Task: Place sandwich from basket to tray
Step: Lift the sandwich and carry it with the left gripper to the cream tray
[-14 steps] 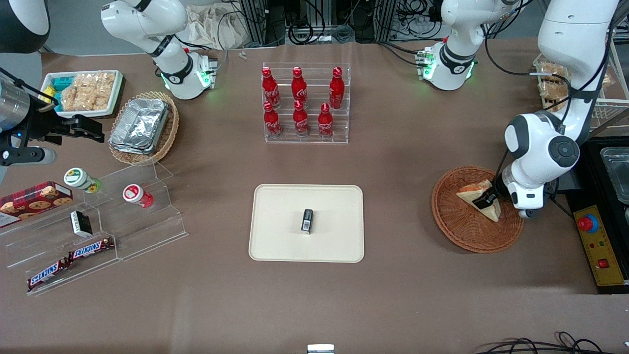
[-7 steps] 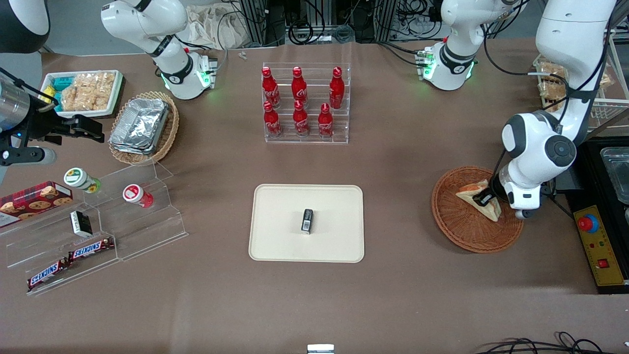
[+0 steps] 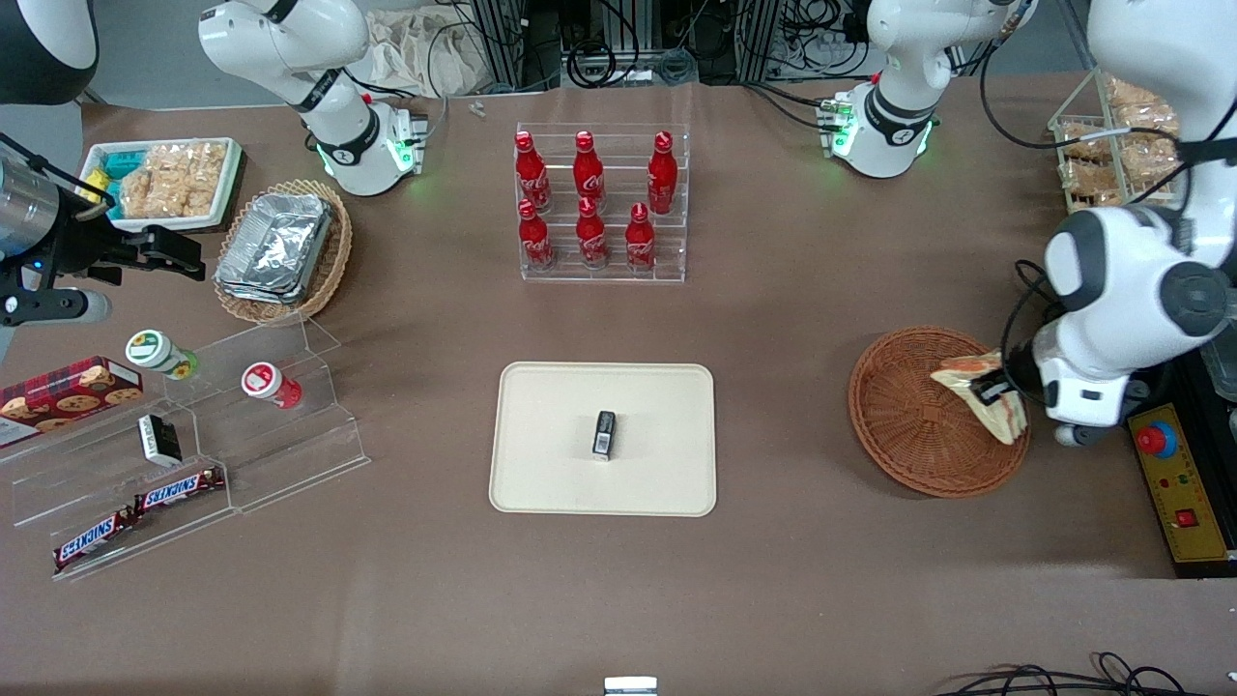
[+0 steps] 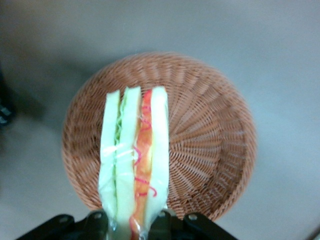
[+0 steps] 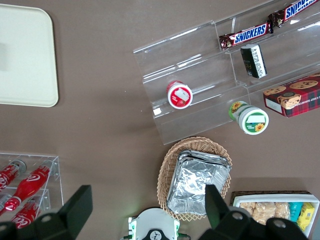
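Note:
My left gripper [image 3: 991, 389] is shut on the clear-wrapped sandwich [image 3: 981, 391] and holds it lifted above the reddish-brown wicker basket [image 3: 918, 425]. In the left wrist view the sandwich [image 4: 134, 160] hangs between the fingers [image 4: 97, 222] of the gripper [image 4: 131, 225], filling edge showing, with the empty basket [image 4: 210, 140] below it. The cream tray [image 3: 551, 445] lies at the table's middle, toward the parked arm from the basket, with a small black object [image 3: 604, 433] on it.
An acrylic rack of red cola bottles [image 3: 599, 203] stands farther from the camera than the tray. A control box with a red button [image 3: 1174, 474] lies beside the basket at the working arm's end. A tan basket of foil containers [image 3: 280, 249] and acrylic snack steps [image 3: 193, 445] lie toward the parked arm's end.
The left gripper has risen with the sandwich; the sandwich has left the basket floor and hangs over the basket.

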You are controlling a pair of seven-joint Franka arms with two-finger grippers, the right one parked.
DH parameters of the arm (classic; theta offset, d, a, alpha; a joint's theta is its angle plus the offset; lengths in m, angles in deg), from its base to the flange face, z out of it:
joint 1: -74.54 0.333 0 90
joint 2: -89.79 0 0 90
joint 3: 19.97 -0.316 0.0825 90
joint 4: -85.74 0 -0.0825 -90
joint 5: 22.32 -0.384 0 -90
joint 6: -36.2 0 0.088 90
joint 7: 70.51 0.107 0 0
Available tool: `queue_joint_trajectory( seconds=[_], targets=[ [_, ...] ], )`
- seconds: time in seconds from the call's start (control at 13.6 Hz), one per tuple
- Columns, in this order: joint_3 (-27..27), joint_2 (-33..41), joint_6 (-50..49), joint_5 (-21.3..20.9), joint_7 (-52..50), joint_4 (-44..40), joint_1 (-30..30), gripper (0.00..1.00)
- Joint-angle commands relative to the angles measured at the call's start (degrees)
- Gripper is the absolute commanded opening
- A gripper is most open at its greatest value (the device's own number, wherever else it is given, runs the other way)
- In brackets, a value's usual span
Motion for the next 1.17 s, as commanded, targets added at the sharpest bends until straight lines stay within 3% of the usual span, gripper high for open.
queue_joint_trajectory(
  seconds=[0.0, 0.29, 0.59, 0.81, 1.1],
  targets=[
    [0.93, -2.01, -11.36, -3.62, 6.35, -13.01, -2.75, 0.00],
    [1.02, -4.29, -15.00, -3.90, 8.48, -18.58, -13.81, 0.00],
    [0.67, -15.87, -13.51, -4.07, 6.56, -25.15, -27.88, 0.00],
    [0.84, -25.37, -7.65, -3.81, 3.48, -32.02, -32.99, 0.00],
    [0.76, -32.76, 2.13, -3.98, -0.04, -32.65, -39.41, 0.00]
  ],
)
